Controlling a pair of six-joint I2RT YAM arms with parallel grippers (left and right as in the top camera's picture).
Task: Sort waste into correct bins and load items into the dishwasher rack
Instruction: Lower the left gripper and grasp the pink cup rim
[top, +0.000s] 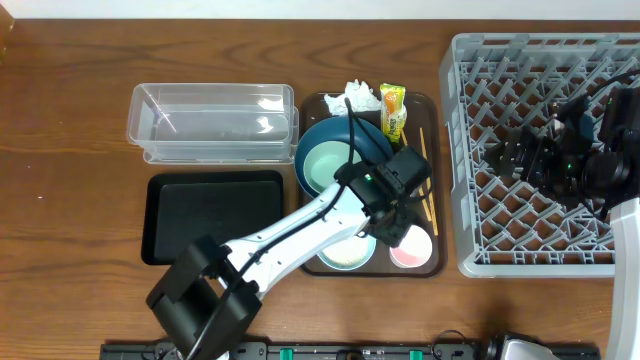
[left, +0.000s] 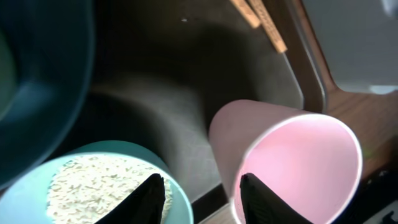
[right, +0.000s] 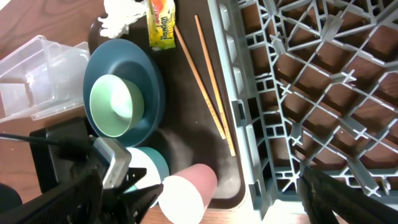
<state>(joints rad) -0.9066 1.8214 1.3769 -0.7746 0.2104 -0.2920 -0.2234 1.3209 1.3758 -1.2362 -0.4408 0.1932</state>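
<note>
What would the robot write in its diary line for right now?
left gripper open at pink cup rim | right gripper open above dishwasher rack | tissue, wrapper at brown tray far end

A brown tray (top: 312, 108) sits right of centre on the wooden table (top: 60, 150). Two thin chopsticks (top: 428, 185) lie side by side, close together, along the tray's right edge, just inside its rim.
</note>
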